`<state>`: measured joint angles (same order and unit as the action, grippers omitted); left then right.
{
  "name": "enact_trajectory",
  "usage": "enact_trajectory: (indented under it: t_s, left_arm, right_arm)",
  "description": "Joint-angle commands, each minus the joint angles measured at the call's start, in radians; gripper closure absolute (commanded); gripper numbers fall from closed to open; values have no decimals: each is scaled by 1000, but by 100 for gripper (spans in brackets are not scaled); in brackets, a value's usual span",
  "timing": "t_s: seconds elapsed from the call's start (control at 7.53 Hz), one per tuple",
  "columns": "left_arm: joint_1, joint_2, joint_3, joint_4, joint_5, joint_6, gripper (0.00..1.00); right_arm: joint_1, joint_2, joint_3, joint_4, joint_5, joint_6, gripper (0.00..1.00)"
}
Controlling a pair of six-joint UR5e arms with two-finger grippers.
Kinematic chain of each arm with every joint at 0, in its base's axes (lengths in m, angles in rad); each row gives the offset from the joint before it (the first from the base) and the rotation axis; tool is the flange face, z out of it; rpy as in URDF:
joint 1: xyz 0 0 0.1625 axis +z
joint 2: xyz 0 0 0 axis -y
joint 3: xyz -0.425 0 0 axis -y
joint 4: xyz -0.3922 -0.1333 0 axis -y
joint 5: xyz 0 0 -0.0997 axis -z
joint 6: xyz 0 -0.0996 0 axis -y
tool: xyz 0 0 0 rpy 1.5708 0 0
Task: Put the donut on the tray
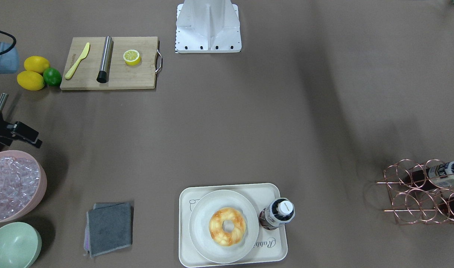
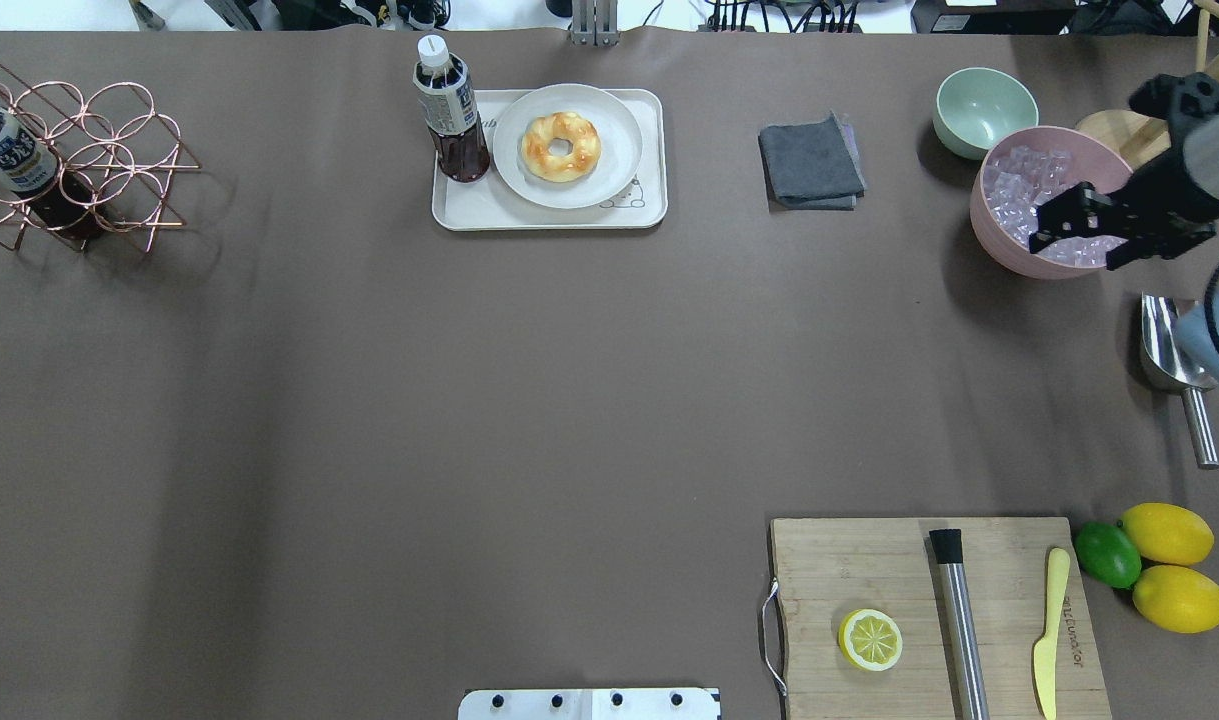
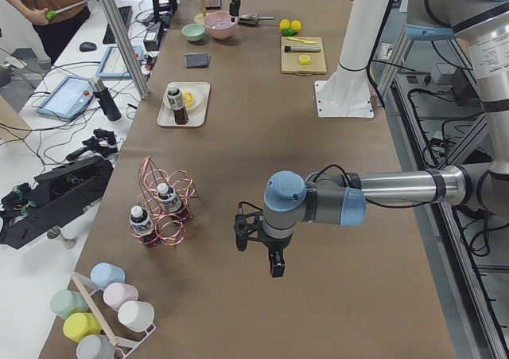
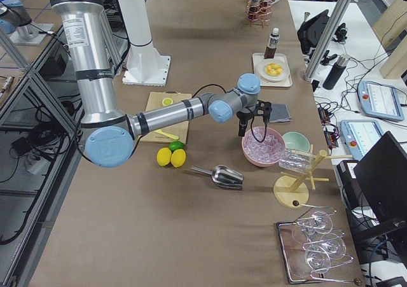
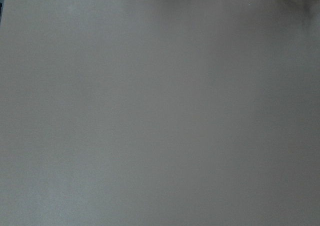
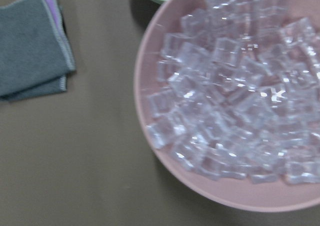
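The donut [image 1: 227, 226], golden with orange-brown patches, lies on a round off-white plate [image 1: 200, 223]. The plate sits on the cream rabbit tray [image 1: 271, 246], at the table's far side in the overhead view, where the donut [image 2: 561, 146] and the tray [image 2: 549, 216] also show. A dark drink bottle [image 2: 449, 110] stands on the tray beside the plate. My right gripper [image 2: 1077, 250] hangs open and empty over a pink bowl of ice [image 2: 1009, 200], far from the tray. My left gripper [image 3: 257, 251] shows only in the exterior left view, above bare table; I cannot tell its state.
A grey folded cloth [image 2: 811, 162] lies between the tray and the ice bowl, and a green bowl beside the ice bowl. A metal scoop [image 2: 1174, 365], a cutting board [image 2: 869, 560] with a half lemon [image 2: 870, 639], whole lemons and a lime sit right. A copper wire bottle rack [image 2: 79, 160] stands far left.
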<state>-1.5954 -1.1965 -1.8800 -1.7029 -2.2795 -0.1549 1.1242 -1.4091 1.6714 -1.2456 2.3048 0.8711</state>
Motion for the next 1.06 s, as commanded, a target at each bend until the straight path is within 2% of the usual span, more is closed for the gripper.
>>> enact_trajectory:
  t_s: [0.0, 0.13, 0.53, 0.93]
  left_arm:
    - [2, 0, 2, 0, 0, 0, 2]
    - [2, 0, 4, 2, 0, 0, 2]
    - [2, 0, 5, 2, -2, 0, 2]
    - [2, 0, 5, 3, -2, 0, 2]
  right_arm:
    - [116, -222, 59, 2, 5, -307, 0]
    - [162, -281, 50, -1, 7, -436, 0]
    - [239, -346, 16, -6, 11, -616, 0]
    - [350, -314, 2, -182, 24, -838, 0]
